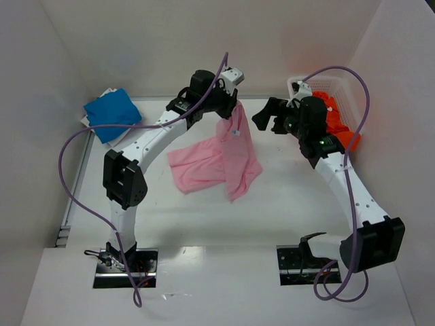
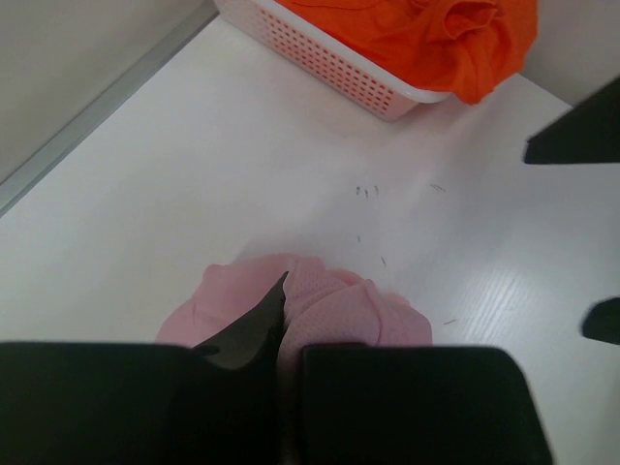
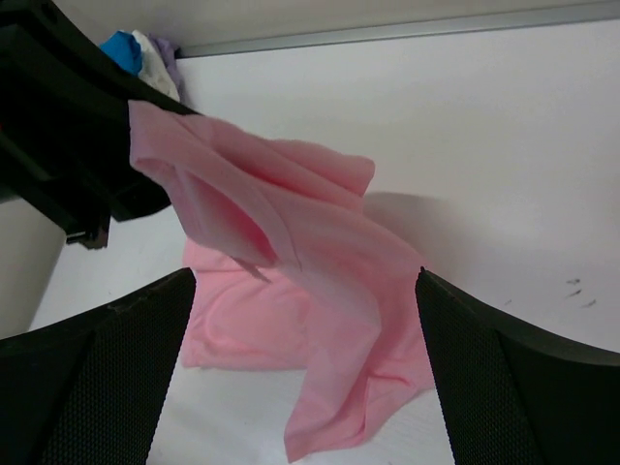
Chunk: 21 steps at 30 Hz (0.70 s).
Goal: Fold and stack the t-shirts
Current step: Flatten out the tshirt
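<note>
A pink t-shirt [image 1: 217, 159] hangs by one end from my left gripper [image 1: 234, 103], its lower part resting on the white table. In the left wrist view my left gripper [image 2: 283, 320] is shut on bunched pink fabric [image 2: 339, 305]. My right gripper [image 1: 266, 117] is open and empty, just right of the hanging shirt and facing it; in its wrist view the shirt [image 3: 310, 291] hangs between its wide-apart fingers [image 3: 107, 378]. A folded blue t-shirt [image 1: 112, 113] lies at the back left. Orange t-shirts [image 1: 336, 122] fill a white basket [image 1: 299, 85] at the back right.
White walls close the table at the back and both sides. The basket [image 2: 339, 68] with orange cloth [image 2: 426, 34] also shows in the left wrist view. Purple cables loop over both arms. The blue shirt lies on other folded cloth [image 3: 155, 63].
</note>
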{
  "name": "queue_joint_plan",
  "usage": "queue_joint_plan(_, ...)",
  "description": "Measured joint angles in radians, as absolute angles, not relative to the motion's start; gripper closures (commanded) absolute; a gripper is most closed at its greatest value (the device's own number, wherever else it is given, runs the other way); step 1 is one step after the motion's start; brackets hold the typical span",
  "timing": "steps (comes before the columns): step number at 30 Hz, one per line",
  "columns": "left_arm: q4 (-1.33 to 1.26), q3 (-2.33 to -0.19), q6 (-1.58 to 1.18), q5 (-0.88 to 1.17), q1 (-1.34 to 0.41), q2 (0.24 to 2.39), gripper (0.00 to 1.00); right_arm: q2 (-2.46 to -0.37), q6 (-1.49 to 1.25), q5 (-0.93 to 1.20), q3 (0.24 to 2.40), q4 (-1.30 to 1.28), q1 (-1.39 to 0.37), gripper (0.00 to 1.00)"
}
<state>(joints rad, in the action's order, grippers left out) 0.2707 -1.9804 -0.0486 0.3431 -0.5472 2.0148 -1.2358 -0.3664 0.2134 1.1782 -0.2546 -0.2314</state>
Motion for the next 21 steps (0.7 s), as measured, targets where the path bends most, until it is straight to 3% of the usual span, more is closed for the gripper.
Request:
queue_joint_plan(6, 0.284, -1.976, -0.03, 0.433, -0.551, 2.015, 0.89, -1.268, -0.346, 0.244, 1.18, -0.179, -0.231, 0.01)
queue_joint_plan(13, 0.299, -1.976, -0.001, 0.474, -0.568, 2.037, 0.89, -1.272, -0.358, 0.294, 1.188, -0.116, -0.231, 0.21)
queue_joint_plan(21, 0.314, -1.968, 0.005, 0.479, -0.588, 2.063, 0.89, -1.305, -0.383, 0.334, 1.193, -0.089, -0.245, 0.26)
